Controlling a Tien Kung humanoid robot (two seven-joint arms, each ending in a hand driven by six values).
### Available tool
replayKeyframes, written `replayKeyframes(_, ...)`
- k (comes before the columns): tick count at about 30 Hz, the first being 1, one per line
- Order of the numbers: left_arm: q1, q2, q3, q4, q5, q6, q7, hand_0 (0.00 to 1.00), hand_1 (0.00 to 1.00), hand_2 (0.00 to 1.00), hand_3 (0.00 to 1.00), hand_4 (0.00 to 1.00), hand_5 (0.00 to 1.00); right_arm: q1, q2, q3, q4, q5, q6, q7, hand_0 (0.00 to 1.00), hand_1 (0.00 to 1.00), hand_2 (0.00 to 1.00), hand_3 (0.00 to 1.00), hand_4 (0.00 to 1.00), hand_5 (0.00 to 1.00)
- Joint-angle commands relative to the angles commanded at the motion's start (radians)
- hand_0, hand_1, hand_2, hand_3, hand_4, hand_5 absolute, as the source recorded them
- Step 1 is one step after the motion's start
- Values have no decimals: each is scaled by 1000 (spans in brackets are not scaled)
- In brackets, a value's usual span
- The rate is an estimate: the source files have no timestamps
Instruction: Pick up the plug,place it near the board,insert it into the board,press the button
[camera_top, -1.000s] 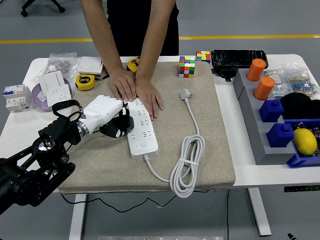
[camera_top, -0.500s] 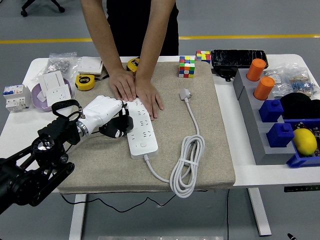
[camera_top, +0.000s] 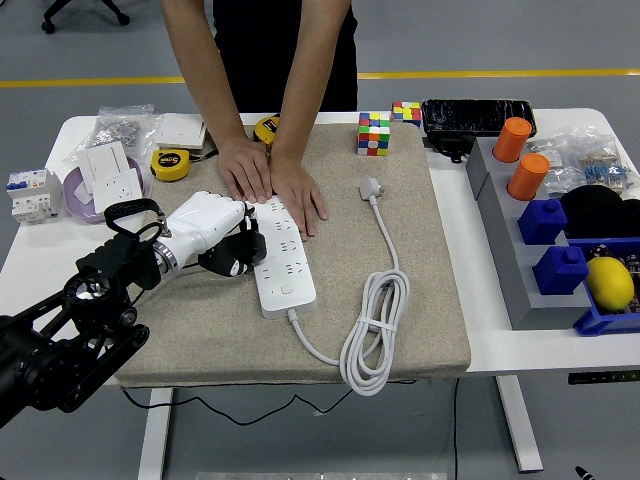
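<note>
Nothing much is moving since the earlier frame: the left hand is staying put at the left side of the board, maybe sliding a tiny bit lower. Its white fingers are curling down over a dark plug, and the plug is sitting right against the board's left edge, under the fingertips. I cannot tell if the hand is really gripping the plug or only pressing on it.

Just past the hand, a person's two hands are lying flat, palms down, on the far end of the board, holding it on the mat. The person's hands are almost touching the robot's knuckles.

To the right of the hand, well apart from it, the board's white cord is lying in a loop on the mat, and its own white plug is resting farther away, near the cube.

Behind the hand, on the bare surface, a yellow tape is sitting near a white socket.
</note>
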Motion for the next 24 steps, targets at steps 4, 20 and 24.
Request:
replayKeyframes(4, 1, -1, 2, -1, 0, 0, 1, 546, 621, 575, 603, 792, 97, -1, 0, -1, 0, -1, 0, -1, 869, 771, 762, 794, 998, 865)
replayKeyframes(20, 8, 0, -12, -19, 0, -17, 7, 583, 694, 656, 662, 862, 112, -2, 0, 0, 0, -3, -1, -1, 870, 772, 761, 794, 998, 860)
replayKeyframes(24, 7, 0, -27, -24, -5, -34, 11, 659, 774, 759, 761, 998, 193, -2, 0, 0, 0, 0, -1, 0, 870, 772, 761, 794, 998, 858)
